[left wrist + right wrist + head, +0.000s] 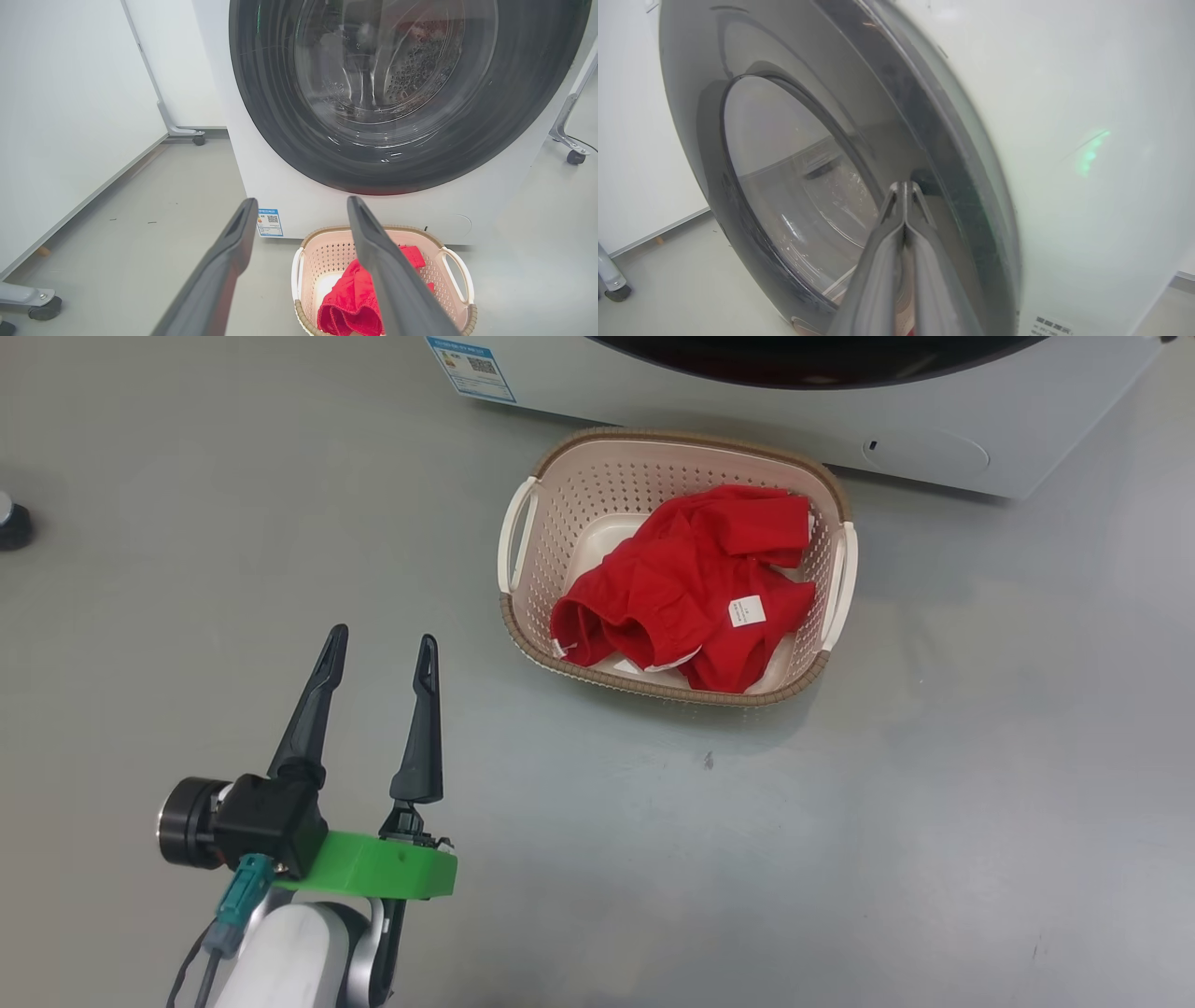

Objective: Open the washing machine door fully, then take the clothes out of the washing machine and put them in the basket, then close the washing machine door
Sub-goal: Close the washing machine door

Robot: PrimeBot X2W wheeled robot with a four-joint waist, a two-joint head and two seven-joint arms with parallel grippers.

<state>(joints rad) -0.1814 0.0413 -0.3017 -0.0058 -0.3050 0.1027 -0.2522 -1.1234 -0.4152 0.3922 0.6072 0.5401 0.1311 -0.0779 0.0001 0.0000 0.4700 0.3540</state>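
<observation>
Clothes [691, 588] are seen bundled inside the basket [569, 504], which is set on the floor [840, 821] just in front of the washing machine [700, 411]. The left pincer [383, 637] is held wide with nothing between its fingers, hovering over bare floor, off to the left of the basket. The right pincer [904, 189] is pinched shut and empty, with its tips placed at the glossy black rim of the washing machine door [266, 102]. Actual contact cannot be confirmed because of blur. The door is seen about flush with the white front; latching cannot be told.

The step is judged to be the closing push, with the task nearly done.

Risks:
- The closed tips could be skidded off the slick curved rim if the push is angled, leaving the door unlatched.
- A weak push could let the door be bounced back ajar.
- The basket could be knocked by an arm lowered past it, since it is parked right under the door.
</observation>
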